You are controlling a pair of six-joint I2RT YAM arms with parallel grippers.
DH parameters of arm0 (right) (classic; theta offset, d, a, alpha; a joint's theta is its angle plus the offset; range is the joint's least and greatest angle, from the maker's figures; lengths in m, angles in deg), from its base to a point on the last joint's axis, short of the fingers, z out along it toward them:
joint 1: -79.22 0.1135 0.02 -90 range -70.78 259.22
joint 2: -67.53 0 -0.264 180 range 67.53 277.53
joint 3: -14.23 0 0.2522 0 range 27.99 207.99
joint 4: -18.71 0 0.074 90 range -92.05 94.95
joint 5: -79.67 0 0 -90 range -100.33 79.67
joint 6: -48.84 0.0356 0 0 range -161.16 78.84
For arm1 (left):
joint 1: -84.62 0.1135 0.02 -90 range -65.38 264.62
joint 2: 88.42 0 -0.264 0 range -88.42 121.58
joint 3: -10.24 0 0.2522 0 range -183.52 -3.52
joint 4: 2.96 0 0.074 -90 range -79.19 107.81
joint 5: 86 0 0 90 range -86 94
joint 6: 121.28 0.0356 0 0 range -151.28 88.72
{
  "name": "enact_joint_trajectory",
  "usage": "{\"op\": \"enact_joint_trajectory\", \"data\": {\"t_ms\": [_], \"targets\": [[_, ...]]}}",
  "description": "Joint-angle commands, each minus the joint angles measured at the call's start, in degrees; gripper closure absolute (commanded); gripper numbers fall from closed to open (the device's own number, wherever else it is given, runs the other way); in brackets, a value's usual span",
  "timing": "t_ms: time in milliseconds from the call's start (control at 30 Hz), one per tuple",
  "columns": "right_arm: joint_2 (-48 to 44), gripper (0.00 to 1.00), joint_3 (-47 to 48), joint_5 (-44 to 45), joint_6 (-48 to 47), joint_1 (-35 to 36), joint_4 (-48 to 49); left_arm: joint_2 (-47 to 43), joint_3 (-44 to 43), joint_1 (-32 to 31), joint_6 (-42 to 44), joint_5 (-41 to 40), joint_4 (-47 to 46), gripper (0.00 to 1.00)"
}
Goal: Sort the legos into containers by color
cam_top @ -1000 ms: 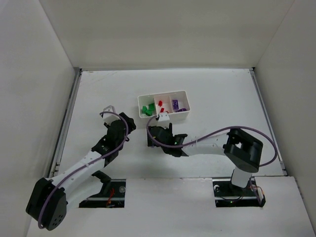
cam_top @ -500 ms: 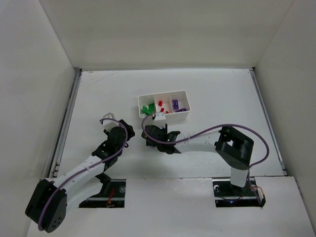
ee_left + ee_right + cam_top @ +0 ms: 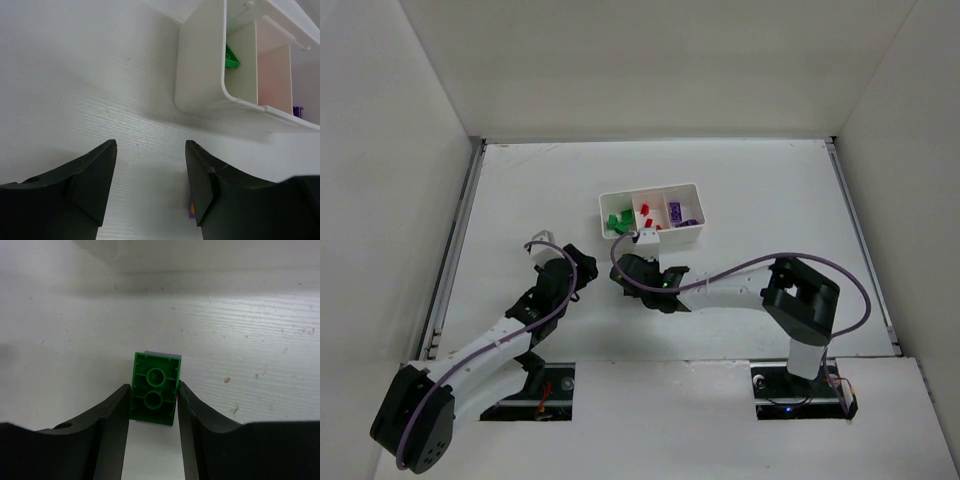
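In the right wrist view a green lego [image 3: 154,389] lies underside up on a purple lego [image 3: 162,354], of which only thin edges show. My right gripper [image 3: 153,391] is shut on the green lego, a finger against each long side, low over the table just in front of the white tray [image 3: 650,189]. The tray's containers hold green legos [image 3: 617,221], red legos [image 3: 647,214] and purple legos [image 3: 676,211]. My left gripper [image 3: 151,147] stands open with nothing between its fingers, left of the tray [image 3: 200,65]. A purple sliver [image 3: 191,210] peeks out beside its right finger.
White walls enclose the table on three sides. The tray's near left corner sits close to both grippers, and the two wrists are near each other in the middle of the table. A green lego [image 3: 230,59] shows inside the tray's nearest compartment.
My right gripper's jaws have closed from wide apart onto the green lego. The left gripper drew back a little toward the near left.
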Motion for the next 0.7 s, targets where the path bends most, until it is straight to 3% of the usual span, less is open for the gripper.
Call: {"op": "enact_joint_trajectory", "data": {"t_ms": [0, 100, 367, 467, 667], "targets": [[-6.47, 0.69, -2.16, 2.68, -1.24, 0.27, 2.25, -1.59, 1.18, -0.44, -3.03, 4.4, -1.97, 0.45], [-12.52, 0.71, -6.46, 1.2, -4.04, 0.27, 7.6, -3.09, 2.23, 0.52, -4.97, 9.15, -4.25, 0.41], [-28.0, 0.71, -19.2, -22.59, -2.57, -5.17, 28.16, -6.17, 4.96, 6.32, -17.52, 24.97, -18.21, 0.38], [-29.94, 0.71, -22.11, -29.03, 1.21, -7.99, 34.33, -5.38, 6.36, 5.89, -23.5, 27.7, -25.5, 0.41], [-30.83, 0.71, -25.63, -33.79, 6.92, -11.68, 42.33, -4.32, 9.53, 3.96, -29.14, 28.85, -35.02, 0.46]]}}
